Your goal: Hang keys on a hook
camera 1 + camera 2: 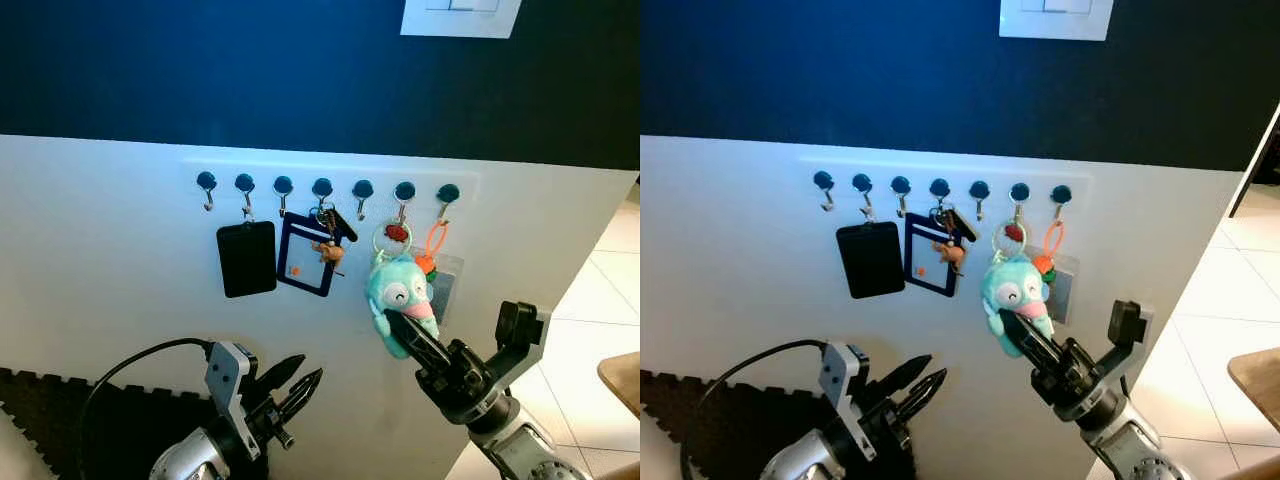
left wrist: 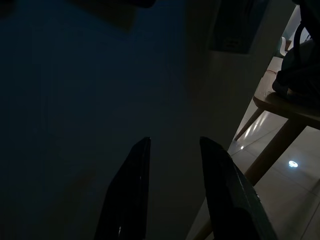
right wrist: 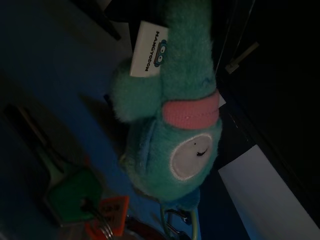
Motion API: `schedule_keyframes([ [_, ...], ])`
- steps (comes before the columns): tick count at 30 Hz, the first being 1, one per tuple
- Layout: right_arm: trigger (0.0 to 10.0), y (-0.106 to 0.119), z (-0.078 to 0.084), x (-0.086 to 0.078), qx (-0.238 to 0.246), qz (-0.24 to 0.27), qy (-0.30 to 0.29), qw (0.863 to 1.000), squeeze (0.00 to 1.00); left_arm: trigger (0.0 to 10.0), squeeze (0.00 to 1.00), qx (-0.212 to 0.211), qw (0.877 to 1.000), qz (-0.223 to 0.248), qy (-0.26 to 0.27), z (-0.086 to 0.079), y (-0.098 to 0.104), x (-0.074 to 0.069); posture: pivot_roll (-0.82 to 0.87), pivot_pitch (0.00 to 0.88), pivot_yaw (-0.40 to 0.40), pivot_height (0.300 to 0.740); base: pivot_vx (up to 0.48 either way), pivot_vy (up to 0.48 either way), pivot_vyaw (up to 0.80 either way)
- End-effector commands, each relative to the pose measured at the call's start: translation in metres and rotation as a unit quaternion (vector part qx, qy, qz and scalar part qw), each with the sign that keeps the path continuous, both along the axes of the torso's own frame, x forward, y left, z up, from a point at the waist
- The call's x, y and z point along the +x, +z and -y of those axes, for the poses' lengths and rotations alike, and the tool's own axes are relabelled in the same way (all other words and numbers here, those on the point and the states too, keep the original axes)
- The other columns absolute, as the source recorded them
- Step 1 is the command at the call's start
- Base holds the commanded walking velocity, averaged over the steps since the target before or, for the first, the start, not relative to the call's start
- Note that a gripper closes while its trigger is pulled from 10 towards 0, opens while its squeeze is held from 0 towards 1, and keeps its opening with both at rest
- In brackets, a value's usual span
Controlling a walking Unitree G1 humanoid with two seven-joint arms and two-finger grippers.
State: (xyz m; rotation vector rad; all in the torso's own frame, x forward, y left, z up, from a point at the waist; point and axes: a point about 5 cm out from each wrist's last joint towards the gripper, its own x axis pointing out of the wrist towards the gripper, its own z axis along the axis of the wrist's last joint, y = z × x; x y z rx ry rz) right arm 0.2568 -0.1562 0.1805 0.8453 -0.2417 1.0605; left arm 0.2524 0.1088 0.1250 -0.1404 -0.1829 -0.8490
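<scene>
Up ahead, through the left eye view, we saw a row of seven blue-knobbed hooks [image 1: 322,188] on a white wall panel [image 1: 100,230], below a dark blue wall. A black card holder [image 1: 246,259] hung from the second hook, a blue-framed badge holder [image 1: 305,267] from around the third and fourth, and an orange loop [image 1: 434,240] from the seventh. The teal plush keychain [image 1: 400,295] hung by its ring [image 1: 390,238] from the sixth hook, resting against the panel. Our right gripper [image 1: 400,325] reached up from below, its black fingers pressed against the plush's lower edge; we could not tell whether they pinched it. Our left gripper [image 1: 298,385] sat low, fingers slightly parted and holding nothing.

Through the right eye view, the same scene repeated, with a white switch plate [image 1: 1055,18] above.

Through the left wrist view, dim as it was, we saw two black fingers [image 2: 127,192] spread apart, with a wooden table [image 2: 285,107] off to one side.

Through the right wrist view, the plush [image 3: 172,125] showed close, its white tag [image 3: 149,51] readable, with a green key [image 3: 70,197] and an orange tag [image 3: 110,212] beside it.
</scene>
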Motion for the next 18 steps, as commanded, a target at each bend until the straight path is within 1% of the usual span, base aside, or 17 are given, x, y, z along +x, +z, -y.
schedule_keyframes([
  [1, 10.0, -0.0100, -0.0029, -0.0021, -0.017, -0.018, 0.006, 1.000, 0.00, 10.0, 0.00, 0.016, 1.000, 0.000, -0.006, -0.0012, -0.0007, -0.0026, 0.06, 0.104, -0.017, 0.740, 0.000, 0.000, 0.00],
  [4, 10.0, -0.0100, -0.0022, -0.0006, -0.018, -0.018, 0.001, 1.000, 0.00, 10.0, 0.00, 0.018, 1.000, 0.001, -0.004, -0.0019, -0.0006, -0.0024, 0.06, 0.107, -0.017, 0.740, 0.000, 0.000, 0.00],
  [7, 10.0, -0.0091, -0.0005, 0.0016, -0.007, -0.029, -0.001, 1.000, 0.00, 10.0, 0.00, 0.018, 1.000, 0.001, -0.004, -0.0017, -0.0006, -0.0025, 0.06, 0.107, -0.017, 0.740, 0.000, 0.000, 0.00],
  [8, 10.0, -0.0086, 0.0007, 0.0029, -0.002, -0.034, -0.004, 0.999, 0.45, 10.0, 0.00, 0.018, 1.000, 0.000, -0.004, -0.0017, -0.0006, -0.0025, 0.06, 0.107, -0.017, 0.740, 0.000, 0.000, 0.00],
  [9, 10.0, -0.0086, 0.0007, 0.0029, -0.002, -0.034, -0.004, 0.999, 0.45, 10.0, 0.00, 0.018, 1.000, 0.000, -0.004, -0.0017, -0.0006, -0.0025, 0.06, 0.107, -0.017, 0.740, 0.000, 0.000, 0.00],
  [10, 10.0, -0.0083, 0.0016, 0.0040, 0.002, -0.039, -0.005, 0.999, 0.89, 10.0, 0.00, 0.018, 1.000, 0.000, -0.004, -0.0017, -0.0006, -0.0025, 0.06, 0.107, -0.017, 0.740, 0.000, 0.000, 0.00],
  [11, 10.0, -0.0080, 0.0023, 0.0046, 0.006, -0.042, -0.005, 0.999, 1.00, 10.0, 0.00, 0.017, 1.000, 0.000, -0.004, -0.0017, -0.0006, -0.0026, 0.06, 0.106, -0.017, 0.740, 0.000, 0.000, 0.00],
  [13, 10.0, -0.0076, 0.0030, 0.0049, 0.006, -0.043, -0.003, 0.999, 1.00, 10.0, 0.00, 0.017, 1.000, 0.000, -0.005, -0.0015, -0.0007, -0.0030, 0.06, 0.105, -0.017, 0.740, 0.000, 0.000, 0.00],
  [15, 10.0, -0.0087, 0.0039, 0.0051, -0.007, -0.041, -0.010, 0.999, 1.00, 10.0, 0.00, 0.017, 1.000, 0.000, -0.006, -0.0013, -0.0010, -0.0033, 0.05, 0.102, -0.016, 0.740, 0.000, 0.000, 0.00],
  [16, 10.0, -0.0104, 0.0049, 0.0050, -0.011, -0.042, -0.013, 0.999, 0.62, 10.0, 0.00, 0.017, 1.000, -0.001, -0.007, -0.0010, -0.0012, -0.0033, 0.05, 0.102, -0.016, 0.740, 0.000, 0.000, 0.00],
  [17, 10.0, -0.0127, 0.0061, 0.0041, -0.016, -0.043, -0.013, 0.999, 0.00, 10.0, 0.00, 0.018, 1.000, -0.002, -0.008, -0.0008, -0.0018, -0.0035, 0.05, 0.100, -0.016, 0.740, 0.000, 0.000, 0.00],
  [18, 10.0, -0.0127, 0.0061, 0.0041, -0.016, -0.043, -0.013, 0.999, 0.00, 10.0, 0.00, 0.018, 1.000, -0.002, -0.008, -0.0008, -0.0018, -0.0035, 0.05, 0.100, -0.016, 0.740, 0.000, 0.000, 0.00],
])
